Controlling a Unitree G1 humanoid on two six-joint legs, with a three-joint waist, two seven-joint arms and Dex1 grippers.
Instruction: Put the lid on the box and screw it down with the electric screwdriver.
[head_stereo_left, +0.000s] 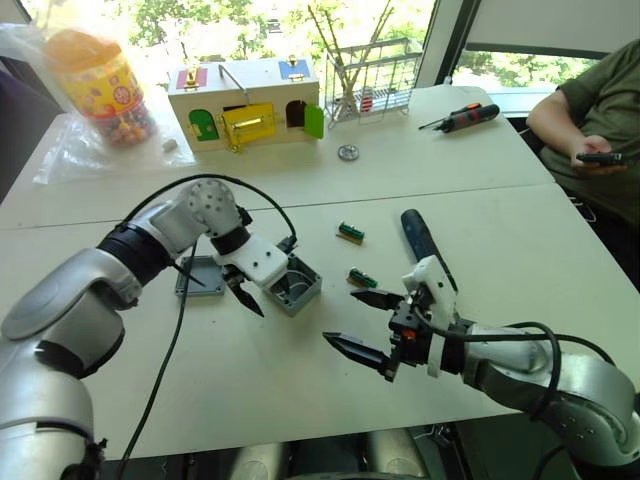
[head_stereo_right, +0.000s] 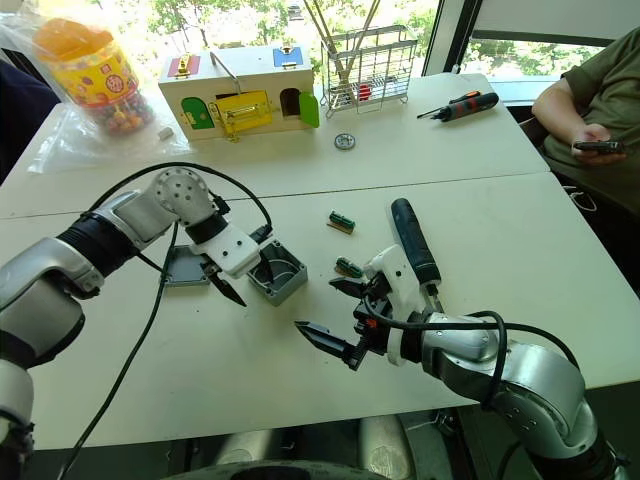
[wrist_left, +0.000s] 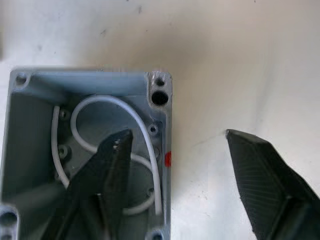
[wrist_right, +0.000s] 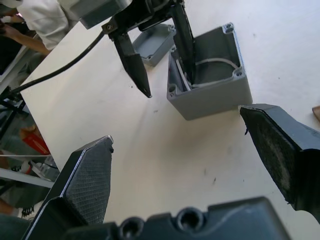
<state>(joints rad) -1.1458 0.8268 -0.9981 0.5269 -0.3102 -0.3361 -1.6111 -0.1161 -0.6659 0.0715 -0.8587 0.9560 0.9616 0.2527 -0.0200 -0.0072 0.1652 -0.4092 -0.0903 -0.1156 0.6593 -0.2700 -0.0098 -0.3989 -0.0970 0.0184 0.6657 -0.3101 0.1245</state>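
The grey box (head_stereo_left: 297, 285) stands open on the table, with white wires (wrist_left: 145, 125) inside and a red mark (wrist_left: 168, 160) on one wall. My left gripper (head_stereo_left: 262, 300) is open astride that wall, one finger inside the box and the other outside over the table. Just left of the box lies the grey lid (head_stereo_left: 197, 277), rim up. My right gripper (head_stereo_left: 340, 315) hovers open and empty to the right of the box and nearer me. Behind it, the thick black electric screwdriver (head_stereo_left: 420, 238) lies on the table.
Two small green connectors (head_stereo_left: 350, 232) (head_stereo_left: 362, 278) lie near the box. At the back stand a wooden box with coloured doors (head_stereo_left: 248, 105), a wire rack (head_stereo_left: 370, 85) and a candy jar (head_stereo_left: 100, 75). A red-and-black hand screwdriver (head_stereo_left: 462, 117) lies back right, near a seated person (head_stereo_left: 590, 110).
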